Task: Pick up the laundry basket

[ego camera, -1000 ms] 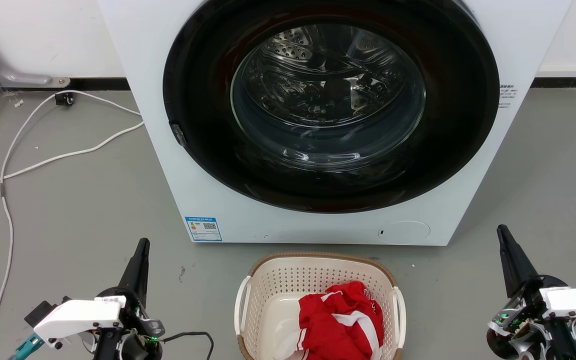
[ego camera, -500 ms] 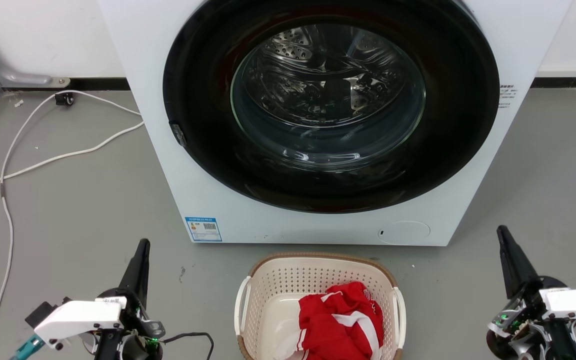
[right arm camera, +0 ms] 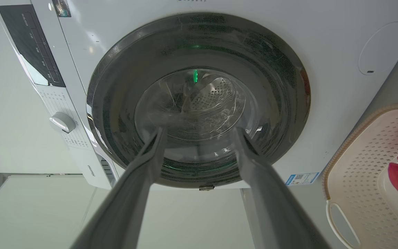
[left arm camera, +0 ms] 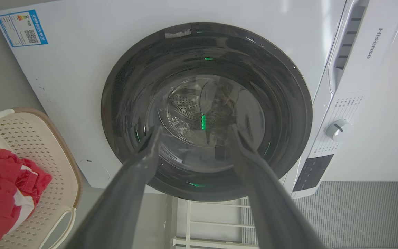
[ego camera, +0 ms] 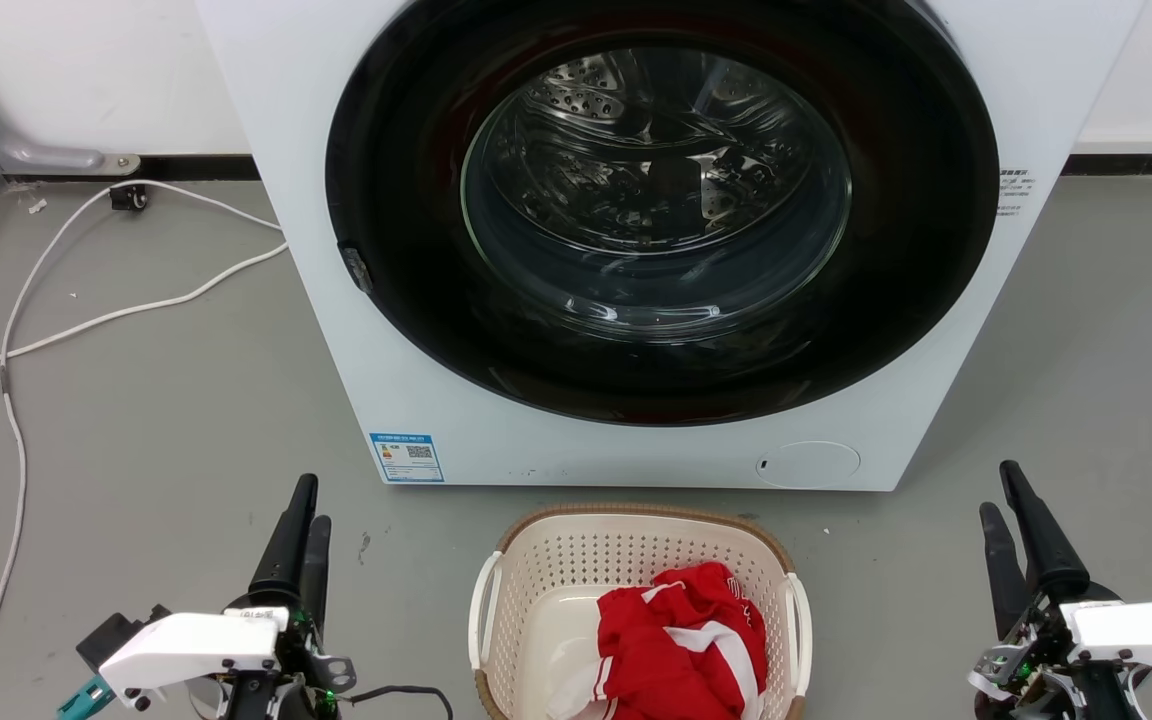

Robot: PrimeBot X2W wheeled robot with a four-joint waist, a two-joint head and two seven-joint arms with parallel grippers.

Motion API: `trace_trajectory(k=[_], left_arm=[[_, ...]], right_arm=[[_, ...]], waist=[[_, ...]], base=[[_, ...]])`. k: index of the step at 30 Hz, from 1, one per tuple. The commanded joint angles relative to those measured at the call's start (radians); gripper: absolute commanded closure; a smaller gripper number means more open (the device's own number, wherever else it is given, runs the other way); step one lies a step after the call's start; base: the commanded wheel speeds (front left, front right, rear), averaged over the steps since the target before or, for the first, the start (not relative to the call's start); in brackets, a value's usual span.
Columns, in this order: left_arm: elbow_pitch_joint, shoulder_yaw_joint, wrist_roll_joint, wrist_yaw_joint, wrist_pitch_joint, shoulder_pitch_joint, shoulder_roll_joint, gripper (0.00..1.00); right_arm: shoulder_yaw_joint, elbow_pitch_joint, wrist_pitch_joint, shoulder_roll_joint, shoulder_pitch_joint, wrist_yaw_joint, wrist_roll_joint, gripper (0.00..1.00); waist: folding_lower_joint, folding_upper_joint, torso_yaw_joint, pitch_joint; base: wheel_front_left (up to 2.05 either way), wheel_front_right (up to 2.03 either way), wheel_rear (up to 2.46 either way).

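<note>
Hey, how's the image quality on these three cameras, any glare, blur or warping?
Head view: sharp, evenly lit, reflections on the washer door glass. Left wrist view: wide-angle tilt, left gripper blurry, green glint on the glass. Right wrist view: likewise, right gripper soft.

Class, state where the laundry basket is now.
Head view, bottom centre: the laundry basket sits on the floor before the washer, between the left pincer and right pincer.
</note>
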Motion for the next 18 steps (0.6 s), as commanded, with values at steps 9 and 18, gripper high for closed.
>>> trace_trajectory(k=[9, 18], left_arm=[[-0.065, -0.026, 0.211, 0.000, -0.051, -0.042, 0.006, 0.00], [-0.077, -0.041, 0.444, 0.000, -0.087, -0.050, 0.003, 0.00]], right_arm=[[-0.005, -0.049, -0.051, -0.004, -0.009, 0.000, -0.236, 0.00], [-0.014, -0.083, -0.086, -0.001, -0.001, 0.000, -0.564, 0.00]], waist=[[0.0000, 0.0000, 0.001, 0.002], [0.0000, 0.0000, 0.003, 0.002]], base=[[0.00, 0.00, 0.00], [0.00, 0.00, 0.00]])
